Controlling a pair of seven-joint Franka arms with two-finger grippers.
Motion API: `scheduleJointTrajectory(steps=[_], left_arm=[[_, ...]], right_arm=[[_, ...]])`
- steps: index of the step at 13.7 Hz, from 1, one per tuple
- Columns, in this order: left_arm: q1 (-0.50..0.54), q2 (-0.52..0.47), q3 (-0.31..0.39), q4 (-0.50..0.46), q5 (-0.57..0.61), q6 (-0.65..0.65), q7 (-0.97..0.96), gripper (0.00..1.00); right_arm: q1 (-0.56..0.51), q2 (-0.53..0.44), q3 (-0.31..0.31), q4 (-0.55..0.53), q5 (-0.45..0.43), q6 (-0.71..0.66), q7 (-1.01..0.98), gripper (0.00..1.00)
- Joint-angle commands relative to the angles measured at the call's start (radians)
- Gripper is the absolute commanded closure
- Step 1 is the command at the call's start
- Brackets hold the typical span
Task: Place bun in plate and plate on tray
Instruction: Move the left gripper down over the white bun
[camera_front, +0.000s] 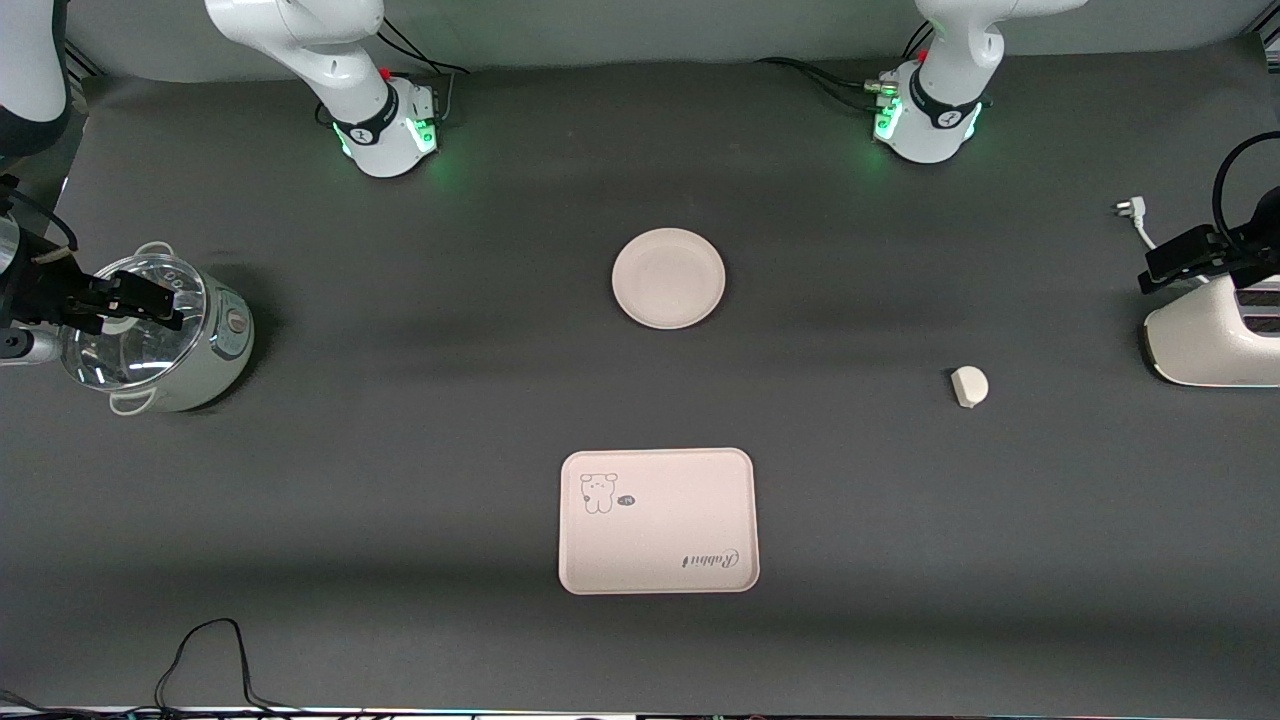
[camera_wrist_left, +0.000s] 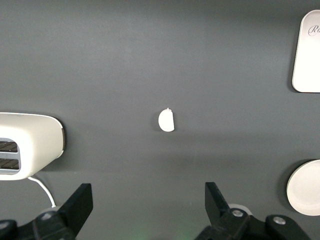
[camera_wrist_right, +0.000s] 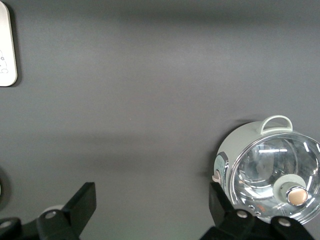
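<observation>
I counted one bun (camera_front: 969, 386), one plate (camera_front: 668, 278), one tray (camera_front: 657, 521), one lidded cooker pot (camera_front: 165, 335), one toaster (camera_front: 1215, 340), and two arms at the table.

Dark grey tabletop (camera_front: 400, 420) fills scene, matte, with soft darker shadow bands across it. Pale wall strip (camera_front: 640, 25) along robot-side edge. Black cable (camera_front: 210, 660) loops at camera-side edge. Green glow on tabletop at robot-side edge.
</observation>
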Motion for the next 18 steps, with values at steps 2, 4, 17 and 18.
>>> scheduleJointTrajectory(steps=[2,4,17,18], left_arm=[[-0.041,0.011,0.000,0.031,0.070,-0.033,0.011,0.00],[-0.031,0.013,-0.002,0.031,0.077,-0.034,0.000,0.00],[-0.026,0.107,-0.003,0.024,0.077,-0.033,0.005,0.00],[-0.028,0.121,-0.003,0.018,0.077,-0.027,0.006,0.00]], right_arm=[[0.001,-0.010,0.002,-0.005,-0.012,0.003,-0.003,0.00],[0.001,-0.010,0.002,-0.005,-0.012,0.003,-0.003,0.00],[0.003,-0.025,0.002,-0.005,-0.011,-0.006,-0.003,0.00],[0.003,-0.025,0.002,-0.005,-0.011,-0.006,-0.003,0.00]])
